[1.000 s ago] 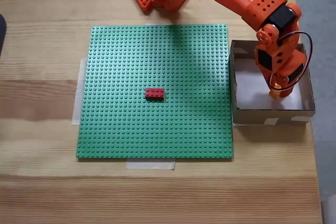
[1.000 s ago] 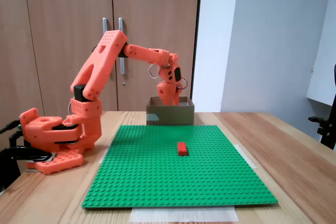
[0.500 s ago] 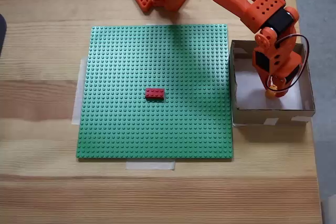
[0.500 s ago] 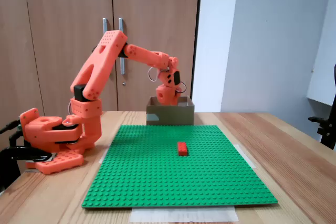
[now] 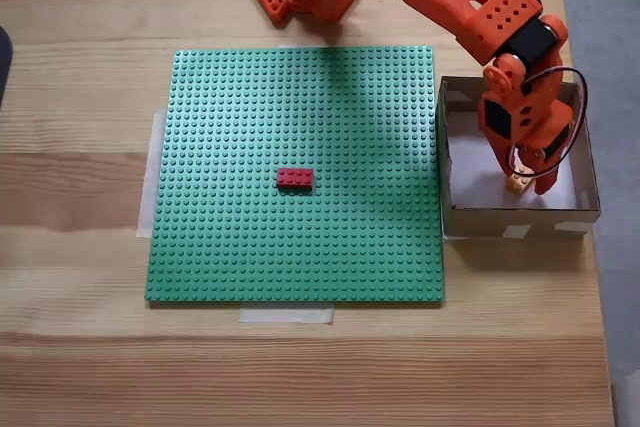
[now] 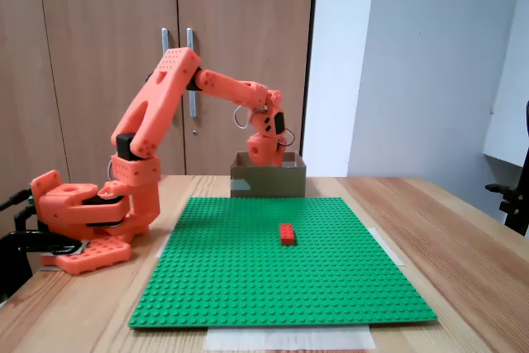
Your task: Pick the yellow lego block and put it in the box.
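The orange arm is seen reaching from its base at the top edge of the desk (image 5: 80, 247) down into the box (image 5: 590, 209) in the overhead-like fixed view; the fingers (image 5: 523, 183) are lowered inside the box, near its front wall and toward its right side; a small patch of the yellow lego block (image 5: 517, 185) is visible right at the fingertips, against the white floor of the box; the block is mostly covered by the gripper body, so only a pale yellow corner can be made out; whether the fingers are clamped on the block or parted around it cannot be told, since the gap between them is hidden; the direction of the block's long axis cannot be told either, because too little of it shows.

In the side fixed view the box (image 6: 268, 181) is seen standing at the far edge of the green baseplate (image 6: 281, 287), and the gripper (image 6: 266, 155) is dipped below the box rim, so its tips are hidden by the cardboard wall.

The red brick (image 5: 294, 178) is seen lying flat near the middle of the green baseplate (image 5: 250, 97), well apart from the box; its long axis runs left to right in the top-down fixed view; in the side fixed view the same red brick (image 6: 287, 234) is seen end-on, pointing away from the camera.

Pale tape strips are seen at the left and front edges of the baseplate.
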Robot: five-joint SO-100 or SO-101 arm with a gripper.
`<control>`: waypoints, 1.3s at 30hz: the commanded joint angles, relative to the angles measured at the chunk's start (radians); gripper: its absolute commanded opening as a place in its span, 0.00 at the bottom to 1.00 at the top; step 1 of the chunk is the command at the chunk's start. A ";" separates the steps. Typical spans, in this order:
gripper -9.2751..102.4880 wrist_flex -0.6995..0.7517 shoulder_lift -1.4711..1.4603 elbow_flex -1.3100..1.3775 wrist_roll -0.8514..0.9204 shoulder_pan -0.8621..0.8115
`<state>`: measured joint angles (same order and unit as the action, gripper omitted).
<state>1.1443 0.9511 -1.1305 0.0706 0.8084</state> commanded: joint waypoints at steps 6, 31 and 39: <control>0.23 -0.097 0.170 -0.114 -0.034 -0.005; 0.08 -0.417 0.908 -0.672 0.104 -0.103; 0.07 -0.508 1.184 -0.847 0.121 -0.230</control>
<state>0.6765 2.0218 -1.9543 0.1810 0.6213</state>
